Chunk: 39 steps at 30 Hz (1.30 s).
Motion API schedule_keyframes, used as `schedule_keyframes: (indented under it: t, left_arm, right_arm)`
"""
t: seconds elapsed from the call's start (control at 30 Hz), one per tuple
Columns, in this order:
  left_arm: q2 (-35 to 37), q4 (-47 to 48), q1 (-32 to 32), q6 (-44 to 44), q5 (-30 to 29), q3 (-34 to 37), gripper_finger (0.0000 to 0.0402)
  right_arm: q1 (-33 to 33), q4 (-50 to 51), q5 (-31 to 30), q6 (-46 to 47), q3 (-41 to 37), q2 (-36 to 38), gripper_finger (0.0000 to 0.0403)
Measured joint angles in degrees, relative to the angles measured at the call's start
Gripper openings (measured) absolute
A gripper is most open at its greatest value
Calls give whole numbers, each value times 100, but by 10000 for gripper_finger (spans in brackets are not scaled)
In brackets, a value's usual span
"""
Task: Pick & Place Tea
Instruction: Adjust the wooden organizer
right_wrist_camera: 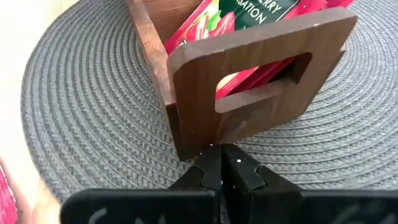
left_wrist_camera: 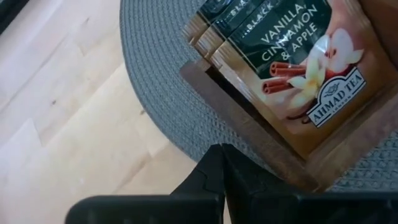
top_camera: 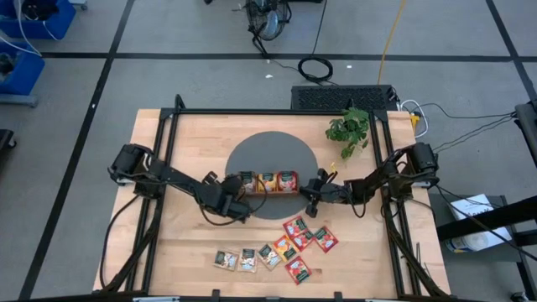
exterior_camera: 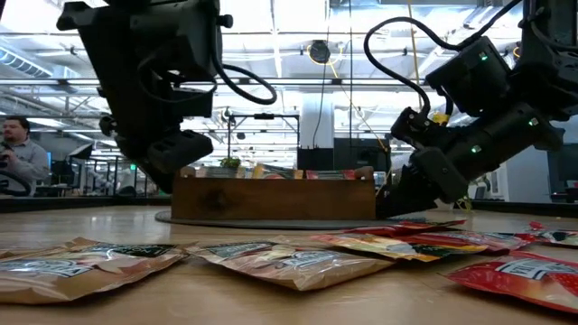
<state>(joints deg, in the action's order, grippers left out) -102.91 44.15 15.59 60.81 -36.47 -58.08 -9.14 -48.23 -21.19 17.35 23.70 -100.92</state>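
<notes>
I see the wooden tray (top_camera: 267, 182) lying left-to-right on the grey mat (top_camera: 252, 155), sachets standing in its compartments. More tea sachets (top_camera: 281, 250) lie flat on the near table. Left gripper (top_camera: 237, 191) and right gripper (top_camera: 307, 191) flank the tray's ends, both closed, empty.

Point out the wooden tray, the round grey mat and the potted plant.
wooden tray (right_wrist_camera: 249, 74): right wrist view, on its handled end wall.
round grey mat (top_camera: 273, 144): high view, on bare weave behind the tray.
potted plant (top_camera: 349, 128): high view, on its leaves.
</notes>
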Motion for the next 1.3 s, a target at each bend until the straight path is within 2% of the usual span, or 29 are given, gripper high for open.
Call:
schedule_keyframes:
  t: [0.27, 0.37, 0.57, 0.73, 0.9, 1.17, 1.3]
  left_arm:
    - [-4, -452, -95, -210, 18, -9, 2]
    - [-7, -723, -85, -455, 61, -9, 1]
    - [-11, -798, -89, -513, -35, -13, 1]
    - [-10, -710, -52, -622, -73, -26, 2]
    - [-9, -685, -65, -695, -69, -26, 2]
    - [-9, -679, -54, -949, -10, -26, 1]
    - [-9, -353, -45, -780, -3, -121, 1]
  right_arm:
    - [139, 524, -49, 176, -220, 607, 0]
    - [148, 509, -290, 191, -401, 1029, 0]
    - [146, 431, -265, 152, -663, 1587, 0]
    - [142, 410, -195, 145, -726, 1680, 0]
    - [144, 403, 177, 143, -728, 1678, 0]
    - [140, 429, 26, 148, -728, 1678, 0]
    - [137, 385, 39, 148, -726, 1678, 0]
